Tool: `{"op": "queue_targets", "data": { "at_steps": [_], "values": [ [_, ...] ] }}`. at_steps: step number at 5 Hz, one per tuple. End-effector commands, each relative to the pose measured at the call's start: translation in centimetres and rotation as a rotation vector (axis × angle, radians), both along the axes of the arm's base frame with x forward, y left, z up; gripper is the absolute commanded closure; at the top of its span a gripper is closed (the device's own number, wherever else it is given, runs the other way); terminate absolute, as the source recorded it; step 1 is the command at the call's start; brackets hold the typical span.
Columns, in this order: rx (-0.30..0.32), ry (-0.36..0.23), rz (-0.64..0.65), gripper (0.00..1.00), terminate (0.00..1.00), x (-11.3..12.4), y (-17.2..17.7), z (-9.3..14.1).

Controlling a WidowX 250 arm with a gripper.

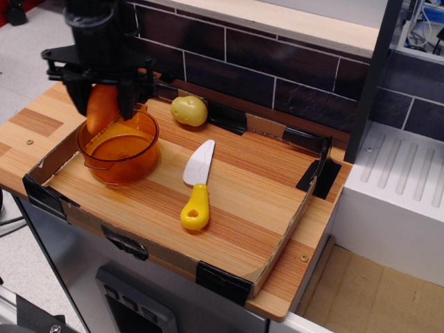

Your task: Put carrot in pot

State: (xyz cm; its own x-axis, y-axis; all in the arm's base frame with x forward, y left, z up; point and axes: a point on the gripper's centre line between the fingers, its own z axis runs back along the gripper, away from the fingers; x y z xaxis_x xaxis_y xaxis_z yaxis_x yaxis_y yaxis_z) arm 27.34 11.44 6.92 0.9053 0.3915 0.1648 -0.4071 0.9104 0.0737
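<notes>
My black gripper [103, 103] is shut on the orange carrot [101, 109] and holds it tip down, just above the far left rim of the pot. The pot [119, 148] is see-through orange plastic and stands at the left end of the wooden tray [236, 215]. The carrot's lower end hangs at about rim level over the pot's opening. I cannot tell whether it touches the pot.
A round yellow potato [189, 110] lies at the back of the tray. A white toy knife with a yellow handle [197, 184] lies mid-tray. Low cardboard walls with black tape edge the tray. A dark brick wall stands behind, a white unit [399, 194] to the right.
</notes>
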Motion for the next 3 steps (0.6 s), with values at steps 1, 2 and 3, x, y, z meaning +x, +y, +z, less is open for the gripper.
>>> {"op": "queue_targets", "data": {
  "at_steps": [1,2,3],
  "values": [
    [0.020,-0.016,0.035,0.00,0.00,0.78,1.43,0.66],
    [0.017,-0.023,0.047,0.00,0.00,0.93,1.30,0.78],
    [0.017,-0.031,0.043,0.00,0.00,1.05,1.12,1.34]
  ]
}}
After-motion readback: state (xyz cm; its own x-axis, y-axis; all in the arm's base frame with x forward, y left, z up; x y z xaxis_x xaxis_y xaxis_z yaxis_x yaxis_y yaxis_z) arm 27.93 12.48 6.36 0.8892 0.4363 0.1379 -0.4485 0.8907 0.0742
